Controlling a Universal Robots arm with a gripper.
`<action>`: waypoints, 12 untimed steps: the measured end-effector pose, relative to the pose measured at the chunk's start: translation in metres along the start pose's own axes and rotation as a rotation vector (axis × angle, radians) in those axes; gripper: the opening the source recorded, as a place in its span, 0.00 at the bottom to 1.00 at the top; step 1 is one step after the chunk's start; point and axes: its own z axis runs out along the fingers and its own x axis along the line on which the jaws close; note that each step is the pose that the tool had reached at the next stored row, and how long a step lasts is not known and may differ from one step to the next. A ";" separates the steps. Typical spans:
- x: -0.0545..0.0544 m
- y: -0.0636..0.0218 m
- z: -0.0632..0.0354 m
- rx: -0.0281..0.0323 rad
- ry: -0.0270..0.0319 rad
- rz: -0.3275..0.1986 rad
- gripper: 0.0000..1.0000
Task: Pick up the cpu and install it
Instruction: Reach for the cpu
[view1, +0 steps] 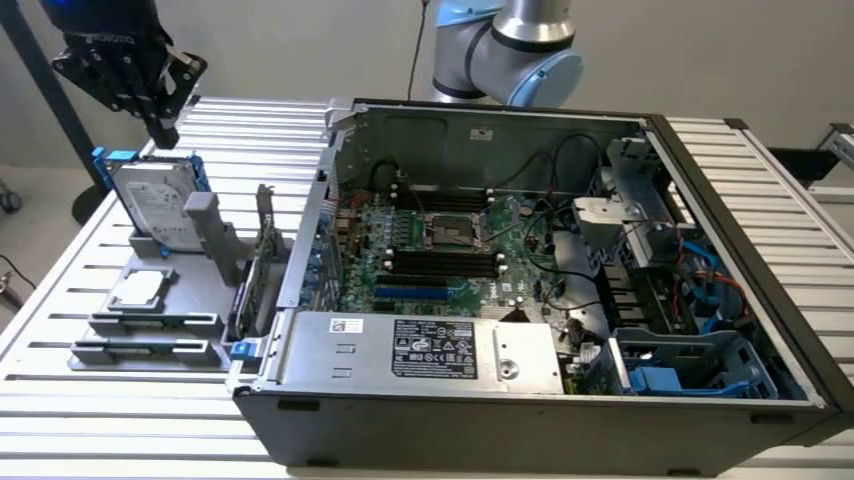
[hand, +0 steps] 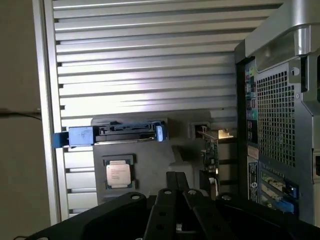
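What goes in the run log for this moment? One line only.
fingers shut, holding nothing | hovering near hard drive | cpu on gray holder

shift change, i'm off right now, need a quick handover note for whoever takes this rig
Gripper: shut, holding nothing, up above the hard drive at the exterior view's left.
Cpu: lying flat on the grey fixture, outside the computer case, untouched.
Motherboard socket: inside the open case.
Done: nothing of the job shows yet.
Left: cpu not yet picked up, not yet installed.
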 end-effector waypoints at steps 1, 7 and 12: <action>0.004 -0.0003 0.0009 0.0001 0.0012 0.000 0.11; 0.032 -0.0023 0.0059 0.0008 0.0088 0.000 0.11; 0.054 -0.0040 0.0103 0.0014 0.0144 0.001 0.11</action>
